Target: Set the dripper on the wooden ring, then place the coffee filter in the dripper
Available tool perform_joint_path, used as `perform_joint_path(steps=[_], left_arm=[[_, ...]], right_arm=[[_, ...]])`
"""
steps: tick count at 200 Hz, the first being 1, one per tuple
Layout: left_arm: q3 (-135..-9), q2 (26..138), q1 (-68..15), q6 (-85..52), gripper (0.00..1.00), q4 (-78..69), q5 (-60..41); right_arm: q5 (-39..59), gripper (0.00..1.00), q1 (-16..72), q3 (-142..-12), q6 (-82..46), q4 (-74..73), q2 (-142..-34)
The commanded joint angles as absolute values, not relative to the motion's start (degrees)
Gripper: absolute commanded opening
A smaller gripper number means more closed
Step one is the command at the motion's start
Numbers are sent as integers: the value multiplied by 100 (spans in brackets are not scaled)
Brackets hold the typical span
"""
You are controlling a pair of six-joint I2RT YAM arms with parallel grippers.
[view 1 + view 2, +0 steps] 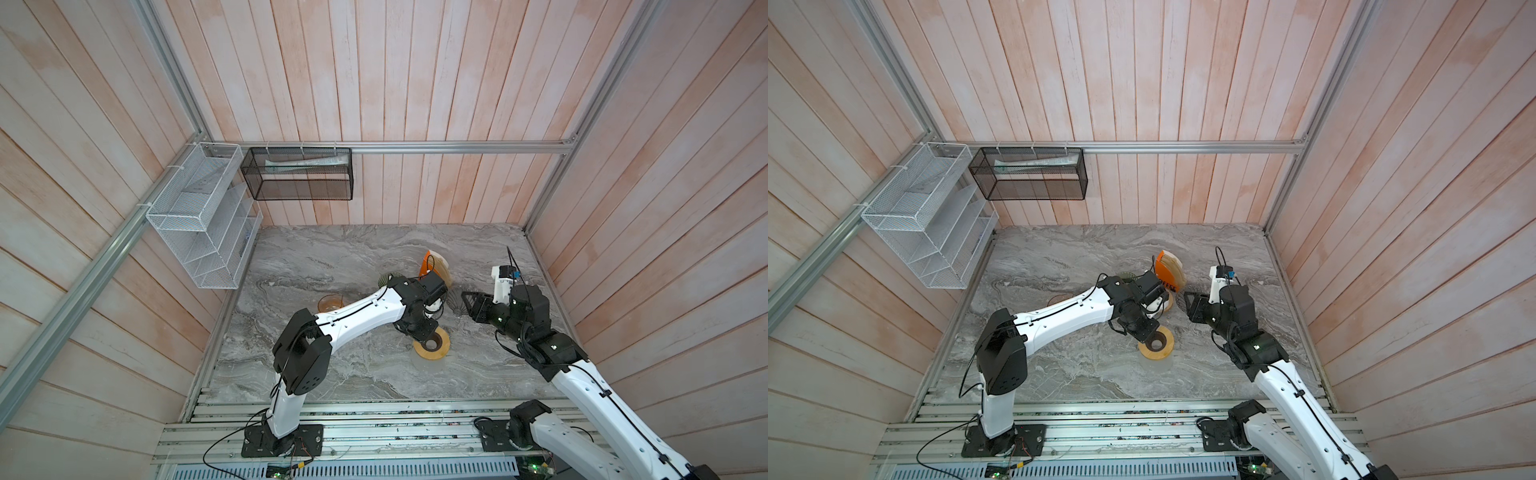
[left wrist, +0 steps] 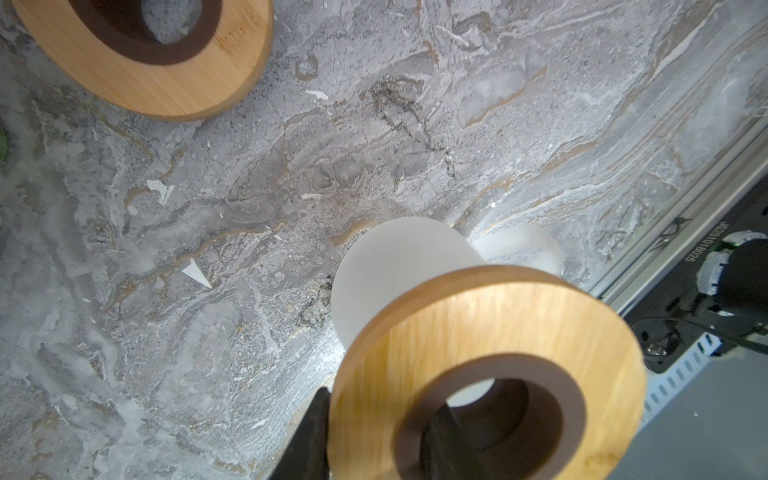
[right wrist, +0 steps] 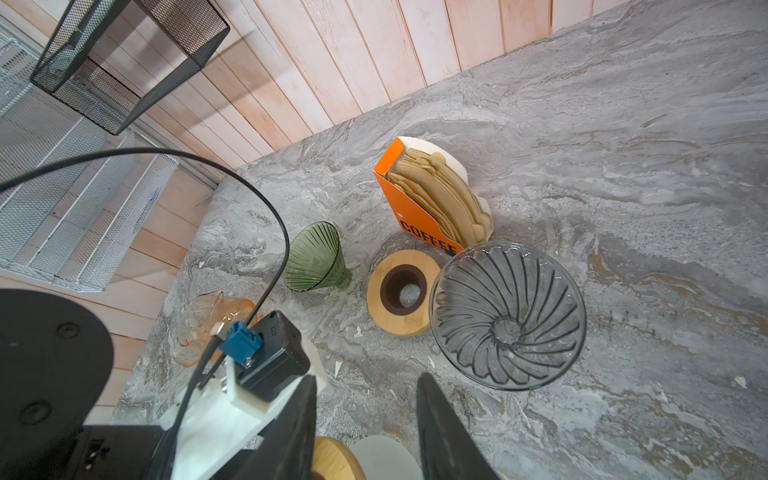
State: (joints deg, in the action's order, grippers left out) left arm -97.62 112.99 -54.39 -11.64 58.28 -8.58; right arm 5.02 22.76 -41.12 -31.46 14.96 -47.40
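Observation:
Tan coffee filters [image 3: 440, 191] stand in an orange box [image 3: 415, 212], which also shows in both top views [image 1: 436, 266] [image 1: 1169, 268]. A clear grey dripper [image 3: 507, 316] sits upright beside the box. A green dripper [image 3: 316, 262] lies tipped over, and an amber one [image 3: 208, 320] lies near the wall. My left gripper [image 2: 378, 411] is shut on a wooden ring [image 2: 478, 332], one finger outside its rim and one in its hole. The ring tops a frosted white cup [image 2: 395, 266]. My right gripper [image 3: 366, 378] hangs open and empty over the table, just short of the grey dripper.
A second wooden ring [image 3: 399, 316] lies flat between the green and grey drippers. Small white paper scraps [image 2: 197, 272] dot the marble table [image 1: 332, 257]. A black mesh basket [image 1: 299, 174] and a white wire rack [image 1: 199, 220] hang on the walls at the back left.

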Motion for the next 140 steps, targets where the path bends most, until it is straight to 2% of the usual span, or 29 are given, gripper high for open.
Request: perform_joint_path(steps=[1, 140], left_arm=[[-9712, 11408, -5607, -1175, 9, 5711, -923], [-9791, 11500, -5643, -1265, 9, 5868, -585]], right_arm=[[501, 41, 2250, -4052, -3129, 1415, -4755], [536, 41, 2250, -4017, -3167, 1310, -4876]])
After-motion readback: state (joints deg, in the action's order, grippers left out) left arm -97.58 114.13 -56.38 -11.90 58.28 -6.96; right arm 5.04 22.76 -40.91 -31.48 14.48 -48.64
